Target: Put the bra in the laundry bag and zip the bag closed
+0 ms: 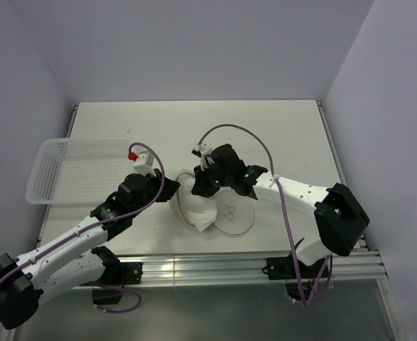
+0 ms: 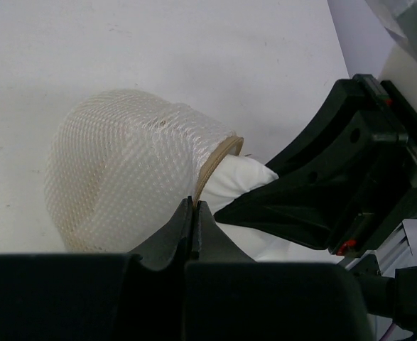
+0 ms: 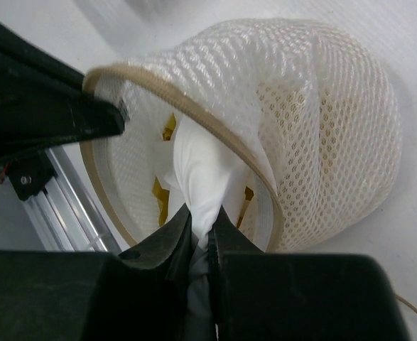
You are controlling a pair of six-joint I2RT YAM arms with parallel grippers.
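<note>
Looking from the top: bag (image 1: 196,207) lies on the bench (image 1: 279,135) between both arms, its round lid (image 1: 234,213) flopped open just right of it, and the basket (image 1: 73,167) sits well left of it. Left wrist now: left fingers (image 2: 174,229) are pressed together, pinching the bag's tan rim (image 2: 214,160), while white cloth (image 2: 240,181) pokes out of the bag's mouth. Right wrist: right fingers (image 3: 167,240) pinch that cloth at the bag's mouth, and the yellow bra (image 3: 158,193) peeks from inside the bag, behind the cloth.

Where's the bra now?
Inside the laundry bag, right of the basket; the right wrist view shows the bra as yellow patches behind the white cloth.
</note>
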